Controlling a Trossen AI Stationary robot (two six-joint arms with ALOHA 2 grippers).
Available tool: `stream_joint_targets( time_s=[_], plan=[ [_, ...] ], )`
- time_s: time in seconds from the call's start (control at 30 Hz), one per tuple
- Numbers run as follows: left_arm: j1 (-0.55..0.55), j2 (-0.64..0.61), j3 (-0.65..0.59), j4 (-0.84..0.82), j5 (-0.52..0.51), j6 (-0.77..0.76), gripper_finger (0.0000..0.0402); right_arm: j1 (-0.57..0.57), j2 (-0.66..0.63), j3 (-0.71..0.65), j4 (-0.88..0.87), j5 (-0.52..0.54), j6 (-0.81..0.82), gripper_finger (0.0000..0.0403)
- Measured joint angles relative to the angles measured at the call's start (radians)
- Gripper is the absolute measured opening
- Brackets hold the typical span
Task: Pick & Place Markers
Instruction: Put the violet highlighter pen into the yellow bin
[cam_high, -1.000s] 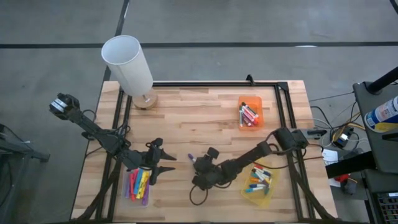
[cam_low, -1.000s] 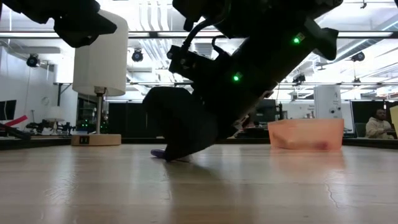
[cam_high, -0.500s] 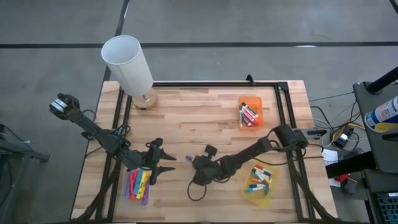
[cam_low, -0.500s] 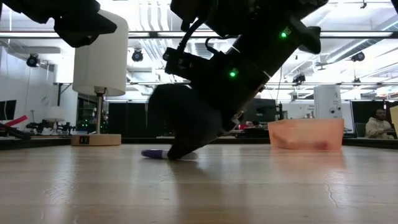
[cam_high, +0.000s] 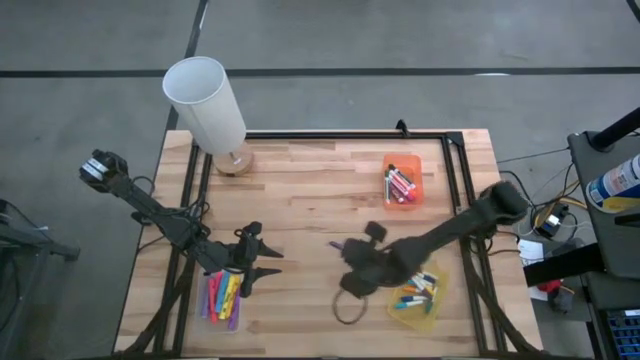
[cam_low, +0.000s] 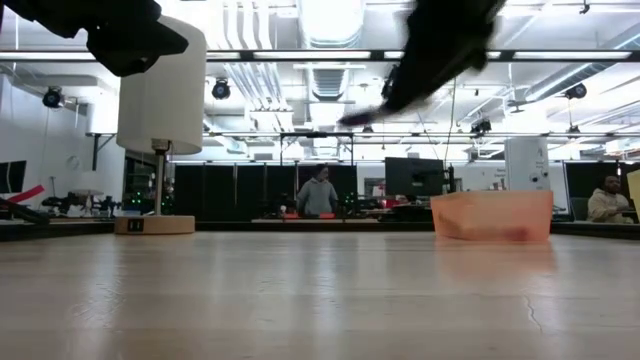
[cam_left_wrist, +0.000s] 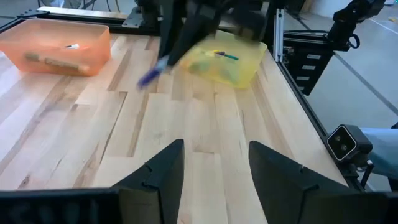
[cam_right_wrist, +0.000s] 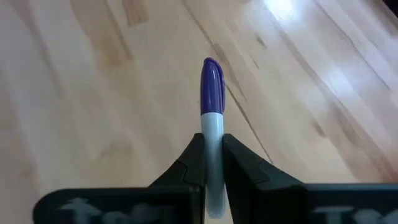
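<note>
A marker with a purple cap and a white barrel is held in the air by my right gripper, which is shut on it over the table's middle. The left wrist view shows the same marker blurred, above the wood. My left gripper stands open and holds nothing. It is beside a clear bin of pink, blue, yellow and purple markers at the near left. My right gripper pinches the marker's white barrel between its two fingers, just behind the purple cap. The marker lies along the fingers, with its cap end sticking out past the fingertips. The fingers slant down toward the table's left. The marker is lifted clear of the table.
An orange bin with markers sits at the far right, and a yellow bin with markers at the near right. A lamp with a white shade on a wooden base stands at the far left. A black frame borders the table.
My right gripper has taken hold of the purple-capped marker, which lay on the table. It has risen quickly and moved toward the table's right edge with it. The marker is now clear of the wood. My left arm has kept still.
</note>
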Motion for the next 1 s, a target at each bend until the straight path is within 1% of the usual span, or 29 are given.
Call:
stream_joint_targets(
  time_s=[0.13,0.3,0.43,0.53,0.6,0.7,0.83,0.93,1.0],
  plan=[
    [0.0,0.0,0.0,-0.001,0.0,0.0,0.0174,0.084,-0.107,-0.004,-0.159,0.002,0.148,0.0026],
    [0.0,0.0,0.0,-0.001,0.0,0.0,0.0174,0.206,-0.197,-0.007,-0.285,0.007,0.358,0.0025],
    [0.0,0.0,0.0,-0.006,0.0,0.0,0.0174,0.315,-0.21,-0.008,-0.348,-0.039,0.429,0.0025],
    [0.0,0.0,0.0,-0.007,0.0,0.0,0.0174,0.392,-0.214,-0.009,-0.39,-0.126,0.47,0.0025],
    [0.0,0.0,0.0,-0.007,0.0,0.0,0.0174,0.436,-0.211,-0.013,-0.428,-0.17,0.543,0.0025],
    [0.0,0.0,0.0,-0.006,0.0,0.0,0.0174,0.491,-0.207,-0.02,-0.47,-0.197,0.648,0.0025],
    [0.0,0.0,0.0,-0.006,0.0,0.0,0.0174,0.542,-0.199,-0.078,-0.476,-0.212,0.764,0.0025],
    [0.0,0.0,0.0,-0.007,0.0,0.0,0.0174,0.558,-0.2,-0.143,-0.475,-0.274,0.856,0.0025],
    [0.0,0.0,0.0,-0.006,0.0,0.0,0.0174,0.565,-0.199,-0.184,-0.475,-0.288,0.889,0.0033]
  ],
)
